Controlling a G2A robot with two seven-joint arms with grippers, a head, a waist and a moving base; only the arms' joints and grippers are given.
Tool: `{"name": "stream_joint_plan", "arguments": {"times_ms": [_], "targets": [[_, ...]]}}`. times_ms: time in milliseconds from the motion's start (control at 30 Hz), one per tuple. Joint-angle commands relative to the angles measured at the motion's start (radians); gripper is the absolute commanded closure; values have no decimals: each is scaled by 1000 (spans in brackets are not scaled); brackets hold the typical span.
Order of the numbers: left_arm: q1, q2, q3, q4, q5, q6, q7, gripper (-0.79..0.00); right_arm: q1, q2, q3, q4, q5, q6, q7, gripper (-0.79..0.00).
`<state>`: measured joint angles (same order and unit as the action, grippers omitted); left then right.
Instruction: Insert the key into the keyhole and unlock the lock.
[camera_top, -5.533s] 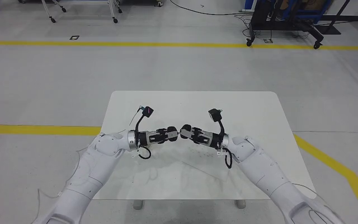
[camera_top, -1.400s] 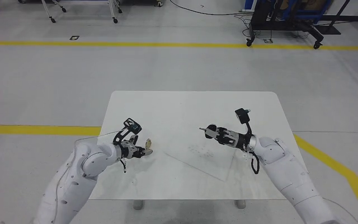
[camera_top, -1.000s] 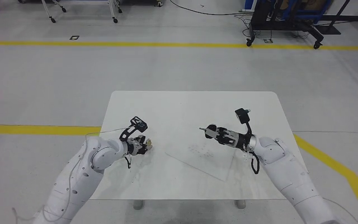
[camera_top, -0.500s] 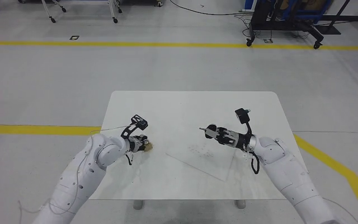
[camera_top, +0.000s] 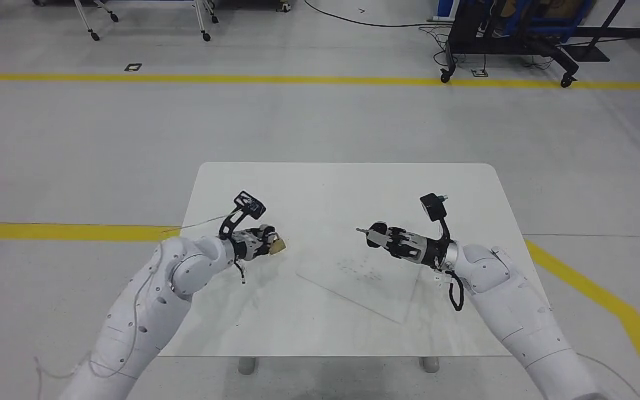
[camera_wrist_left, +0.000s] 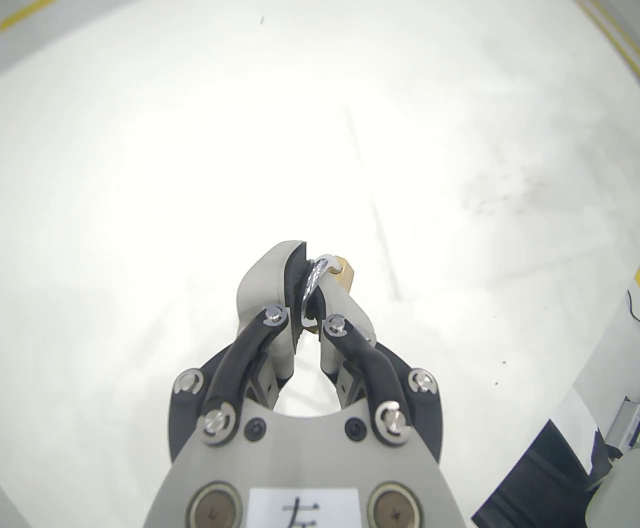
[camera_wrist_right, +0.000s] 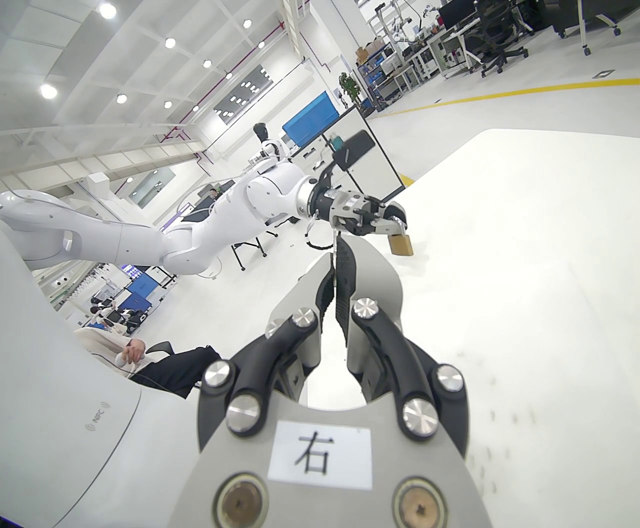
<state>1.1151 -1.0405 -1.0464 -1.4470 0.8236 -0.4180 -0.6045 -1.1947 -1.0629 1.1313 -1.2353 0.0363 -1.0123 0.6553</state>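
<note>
Brass catches the eye first: a small padlock (camera_wrist_right: 401, 244) hangs body-down from the left gripper (camera_wrist_left: 312, 257), over the left half of the white table (camera_top: 340, 185). The pincer is drawn in narrow and holds the lock by its steel shackle (camera_wrist_left: 314, 282), which is pinched between the two black pads (camera_wrist_left: 295, 272). The brass body pokes out past the fingertips. It sits low over the tabletop, and I cannot tell whether its bottom edge touches the surface.

Across from it, over the right half of the table, the right gripper (camera_wrist_right: 337, 252) points towards the lock. Its pads are pressed together with hardly a slit between them. From above, a thin sliver of metal, the key (camera_top: 359, 231), sticks out of its tip and aims towards the left arm. Seen from the right wrist, the key shows edge-on as a thin sliver between the fingertips.

Key and padlock are well apart, with bare tabletop between them. Both grippers sit at about the same depth on the table, each roughly midway between its near and far edges. I cannot make out the keyhole, nor whether the shackle is sprung or locked.
</note>
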Motion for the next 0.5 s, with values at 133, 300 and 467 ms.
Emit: {"name": "stream_joint_plan", "arguments": {"times_ms": [133, 300, 467], "targets": [[1, 0, 0, 1, 6, 0, -6, 0, 0, 0, 0, 0, 0, 0, 0, 0], [-41, -15, 22, 83, -250, -80, -116, 0, 0, 0, 0, 0, 0, 0, 0, 0], [-219, -68, 103, 350, -989, -107, -512, 0, -20, -7, 0, -44, -16, 70, -89, 0]]}}
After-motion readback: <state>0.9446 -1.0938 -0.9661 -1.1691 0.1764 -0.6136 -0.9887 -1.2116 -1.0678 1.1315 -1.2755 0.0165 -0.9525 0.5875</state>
